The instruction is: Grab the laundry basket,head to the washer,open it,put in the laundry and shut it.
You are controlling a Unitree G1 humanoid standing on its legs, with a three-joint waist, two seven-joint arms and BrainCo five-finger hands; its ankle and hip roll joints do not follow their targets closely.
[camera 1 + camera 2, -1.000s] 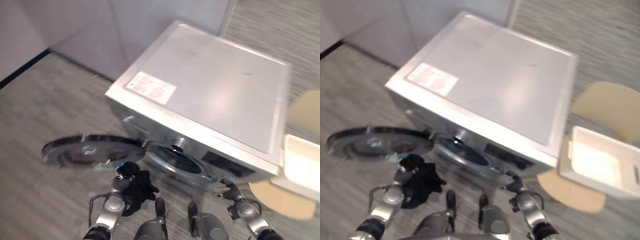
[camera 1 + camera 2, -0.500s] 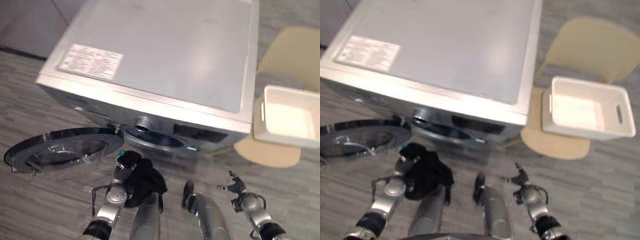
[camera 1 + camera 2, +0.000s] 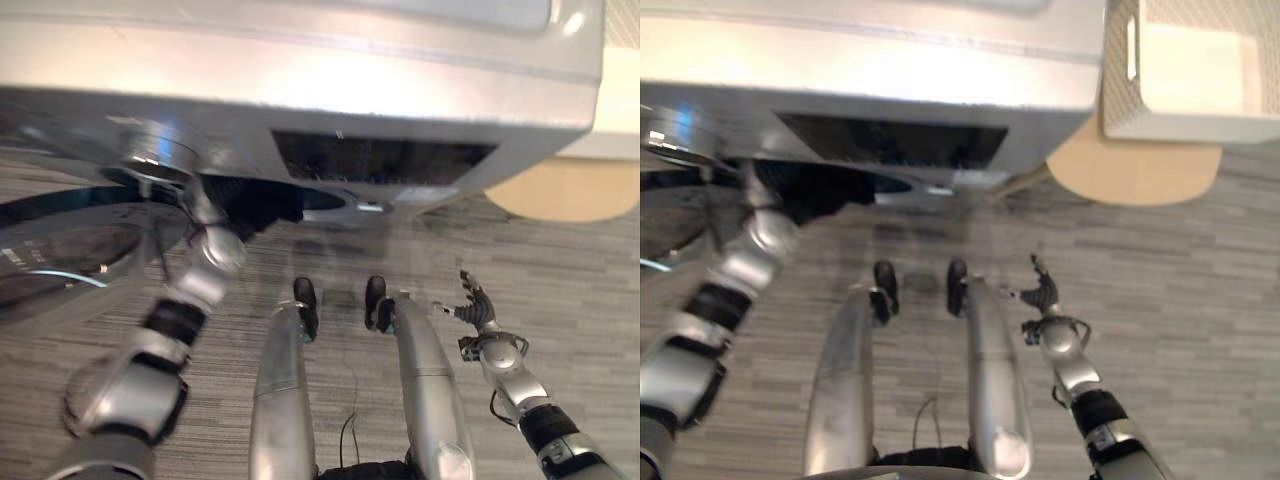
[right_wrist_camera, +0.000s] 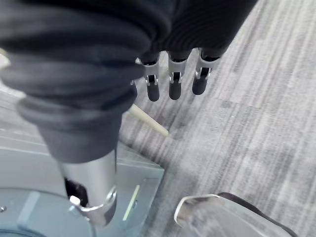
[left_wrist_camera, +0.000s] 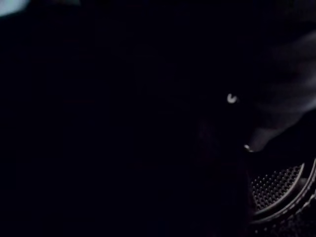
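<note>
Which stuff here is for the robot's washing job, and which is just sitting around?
For the job:
washer
washer door, open
dark laundry at the opening
left hand
laundry basket

Just around:
tan seat under the basket
right hand, idle

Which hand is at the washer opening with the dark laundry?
The left hand: its arm reaches up to the washer mouth, at the dark laundry. The right hand hangs apart over the floor, fingers relaxed, holding nothing.
</note>
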